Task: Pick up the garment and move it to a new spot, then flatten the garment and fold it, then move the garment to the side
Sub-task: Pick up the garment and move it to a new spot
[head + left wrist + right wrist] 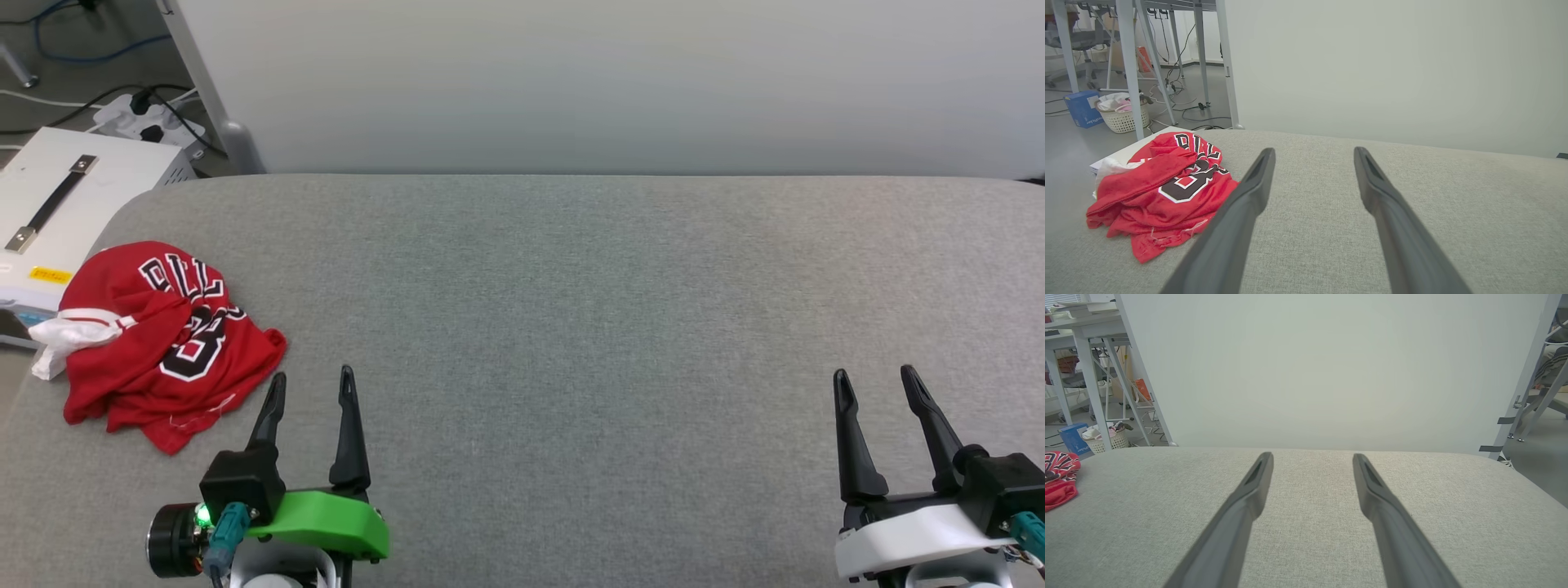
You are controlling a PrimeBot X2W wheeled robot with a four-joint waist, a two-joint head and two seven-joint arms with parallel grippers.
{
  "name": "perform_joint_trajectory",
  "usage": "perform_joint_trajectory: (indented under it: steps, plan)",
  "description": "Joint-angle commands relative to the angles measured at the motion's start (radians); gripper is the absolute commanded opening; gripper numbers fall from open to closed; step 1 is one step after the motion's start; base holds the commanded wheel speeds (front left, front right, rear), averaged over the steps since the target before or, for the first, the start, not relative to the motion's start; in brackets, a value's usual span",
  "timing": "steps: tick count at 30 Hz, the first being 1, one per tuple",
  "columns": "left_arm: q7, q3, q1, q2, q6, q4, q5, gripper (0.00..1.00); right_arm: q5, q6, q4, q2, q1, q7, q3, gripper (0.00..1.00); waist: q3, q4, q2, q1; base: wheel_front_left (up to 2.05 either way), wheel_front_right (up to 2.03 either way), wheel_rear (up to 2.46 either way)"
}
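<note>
A wide grey fabric-covered worktop seen from above, backed by a plain pale wall.

The garment, a red jersey-style T-shirt with black white-edged lettering and a white sleeve, lies crumpled in a loose heap at 9 o'clock, close to the worktop's rounded left corner. The white sleeve pokes out toward the edge. Part of the lettering and a large number face up, broken by folds.

The left tool, two long dark fingers on a green mount, sits at 7 o'clock with its fingers spread apart and nothing between them. The garment lies just beside it, at about 10 o'clock from its fingertips, not touching. The right tool, on a white mount at 5 o'clock, is likewise spread and empty, well apart from the garment.

The garment looks light, thin and limp. It will likely sag and drag when lifted, and thin fingers may slip off a single layer. A raised ridge near the top of the heap, or the thicker hem at its near edge, seems the surest place to pinch.

On the floor past the corner, the left wrist view shows a white woven plastic basket holding pale and pink cloth, with a closed blue cardboard box just beside it. A closed white case with a black strap handle stands at 10 o'clock in the head view, its contents hidden.
</note>
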Motion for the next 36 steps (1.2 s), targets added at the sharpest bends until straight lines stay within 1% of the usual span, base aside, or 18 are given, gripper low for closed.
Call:
perform_joint_trajectory:
  steps: [1,7,25,31,36]
  plan:
    - [-0.011,0.001,-0.025,-0.004,0.006,0.004,-0.006,1.0,0.007,-0.001,-0.003,0.0,0.014,-0.011,-0.001,1.0,0.006,0.014,0.0,-0.0001,0.0,0.0,0.0]
    - [-0.023,0.008,-0.04,-0.004,0.006,0.009,-0.014,1.0,0.004,-0.001,-0.012,0.0,0.008,-0.024,0.004,1.0,0.025,0.069,0.0,-0.0001,0.0,0.0,0.0]
    - [-0.028,0.061,-0.062,-0.005,0.012,0.008,-0.059,1.0,-0.033,-0.001,-0.031,0.0,-0.022,-0.028,0.019,1.0,0.071,0.302,0.0,-0.0001,0.0,0.0,0.0]
    - [-0.028,0.08,-0.063,-0.005,0.015,0.01,-0.086,1.0,-0.045,-0.001,-0.039,0.0,-0.032,-0.028,0.023,1.0,0.082,0.358,0.0,-0.0001,0.0,0.0,0.0]
    - [-0.028,0.09,-0.063,-0.005,0.017,0.009,-0.09,1.0,-0.05,-0.001,-0.04,0.0,-0.034,-0.028,0.026,1.0,0.085,0.392,0.0,-0.0001,0.0,0.0,0.0]
